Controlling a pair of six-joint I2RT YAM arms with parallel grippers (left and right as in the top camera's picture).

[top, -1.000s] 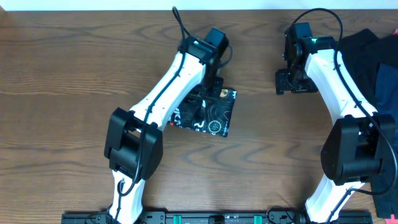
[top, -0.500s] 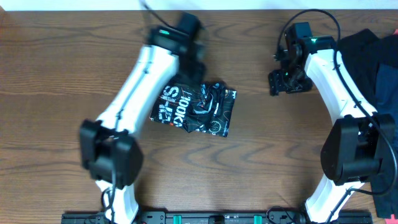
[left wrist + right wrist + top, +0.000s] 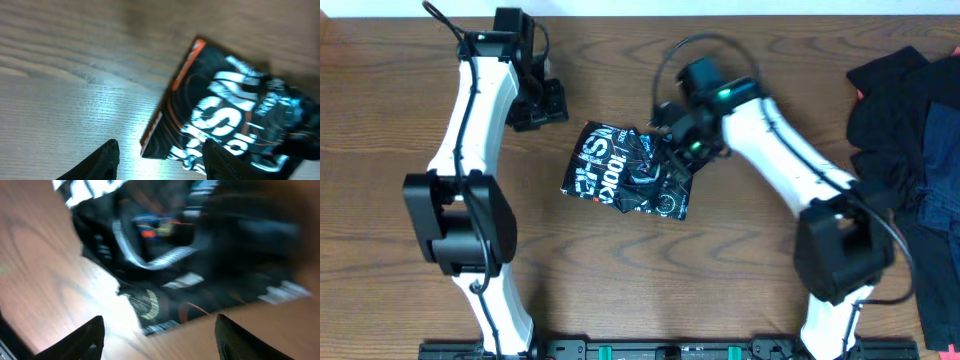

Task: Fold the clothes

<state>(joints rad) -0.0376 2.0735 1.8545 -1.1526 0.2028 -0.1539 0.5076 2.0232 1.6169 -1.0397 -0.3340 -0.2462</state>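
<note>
A folded black jersey (image 3: pixel 630 185) with white lettering and thin orange-white lines lies flat mid-table. My left gripper (image 3: pixel 542 103) hovers off its upper-left corner, open and holding nothing. In the left wrist view the jersey (image 3: pixel 235 110) with its red-orange edge fills the right side, and one corner lies below the open left gripper (image 3: pixel 162 157). My right gripper (image 3: pixel 672 142) is over the jersey's upper-right edge. The right wrist view is blurred: the jersey (image 3: pixel 175 255) lies under the open right gripper (image 3: pixel 160 337), nothing pinched.
A heap of plain black clothes (image 3: pixel 890 100) with a navy piece (image 3: pixel 942 150) lies at the table's right edge, beside the right arm's base. A black rail (image 3: pixel 670 350) runs along the front edge. Bare wood surrounds the jersey.
My left arm has swung off the jersey to the upper left and opened wider. My right arm has come from the back right across to the jersey's upper-right edge.
</note>
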